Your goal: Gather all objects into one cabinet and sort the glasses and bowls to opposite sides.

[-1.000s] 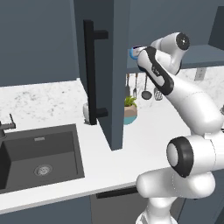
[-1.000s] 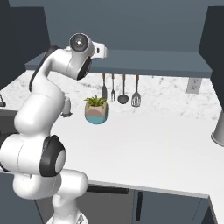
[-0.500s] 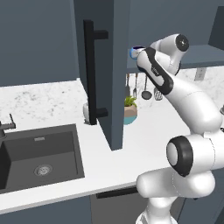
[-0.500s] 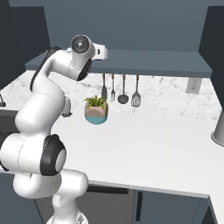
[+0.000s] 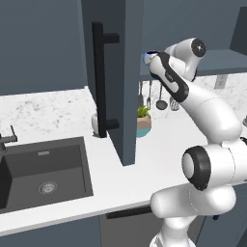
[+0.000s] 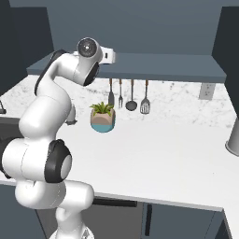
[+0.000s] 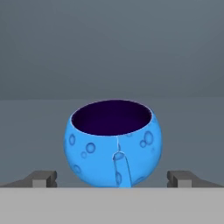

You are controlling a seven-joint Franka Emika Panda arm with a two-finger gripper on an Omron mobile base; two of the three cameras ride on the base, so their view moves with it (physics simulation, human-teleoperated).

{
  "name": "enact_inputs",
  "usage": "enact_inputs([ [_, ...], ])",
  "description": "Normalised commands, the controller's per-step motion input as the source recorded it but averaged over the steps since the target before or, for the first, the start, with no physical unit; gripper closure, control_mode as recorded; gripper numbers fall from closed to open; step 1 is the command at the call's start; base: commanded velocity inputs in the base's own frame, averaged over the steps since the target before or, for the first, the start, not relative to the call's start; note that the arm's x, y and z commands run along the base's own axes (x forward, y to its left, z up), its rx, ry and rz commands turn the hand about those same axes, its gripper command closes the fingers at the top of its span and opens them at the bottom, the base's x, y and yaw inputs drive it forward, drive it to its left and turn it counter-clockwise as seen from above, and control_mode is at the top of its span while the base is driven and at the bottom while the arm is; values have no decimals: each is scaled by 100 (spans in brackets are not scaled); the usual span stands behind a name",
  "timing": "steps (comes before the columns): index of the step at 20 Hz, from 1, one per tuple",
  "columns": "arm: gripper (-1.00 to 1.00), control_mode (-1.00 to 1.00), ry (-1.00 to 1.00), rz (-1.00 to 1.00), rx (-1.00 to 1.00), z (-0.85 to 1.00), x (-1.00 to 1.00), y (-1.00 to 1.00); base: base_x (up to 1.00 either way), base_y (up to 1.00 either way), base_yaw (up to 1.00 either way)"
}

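I see a white speckled bench [image 6: 177, 140] running under the wall units. A dark sink [image 5: 41, 173] is sunk into it at the left, a tap [image 5: 6, 140] at its edge. A small potted plant [image 6: 102, 117] stands near the back wall. Behind it four utensils [image 6: 128, 95] hang in a row. A grey pot [image 6: 232, 140] sits at the far right edge.

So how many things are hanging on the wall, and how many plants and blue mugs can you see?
Dark hanging kitchen utensils: 4
Small green plant in a round tan and teal pot: 1
Small round bright blue mug with a dark inside: 1
Total: 6
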Motion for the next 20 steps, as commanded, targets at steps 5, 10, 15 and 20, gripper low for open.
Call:
enact_inputs([
  [5,-100,-100,0,0,0,-5,1,0,0,0,0],
  [10,-100,-100,0,0,0,-1,2,0,0,0,0],
  [15,-100,-100,0,0,0,0,0,0,0,0,0],
  [20,-100,-100,0,0,0,0,0,0,0,0,0],
])
